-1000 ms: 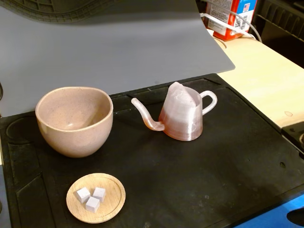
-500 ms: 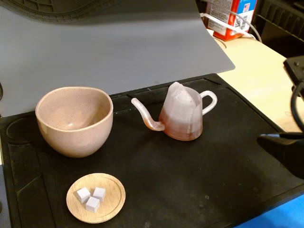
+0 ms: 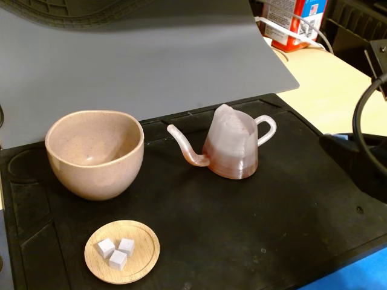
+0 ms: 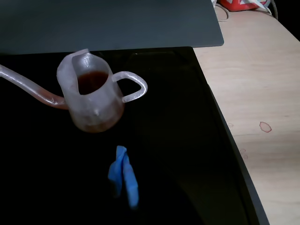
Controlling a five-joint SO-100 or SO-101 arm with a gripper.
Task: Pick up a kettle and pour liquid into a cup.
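The kettle (image 3: 233, 148) stands upright on the black mat (image 3: 242, 229) that covers the worktop (image 3: 329, 90), near the mat's middle in the fixed view. It is a small translucent pinkish-white plastic pot with a ridged conical body, an open slanted top, a white loop handle (image 3: 266, 130) on its right and a long thin curved spout (image 3: 186, 148) reaching left toward the cup (image 3: 95, 153). The wrist view looks down into it and shows the reddish-orange liquid (image 4: 91, 82) inside, which tints the lower body. The cup, a wide speckled pinkish-beige handleless bowl, sits well to the left of the kettle, apart from the spout tip. In front of the cup lies a small round wooden dish (image 3: 122, 251) holding three white cubes (image 3: 117, 252). The gripper (image 4: 123, 180) hovers near the kettle without touching it; its blue-tipped fingers (image 4: 129, 180) look nearly pressed together, holding nothing.
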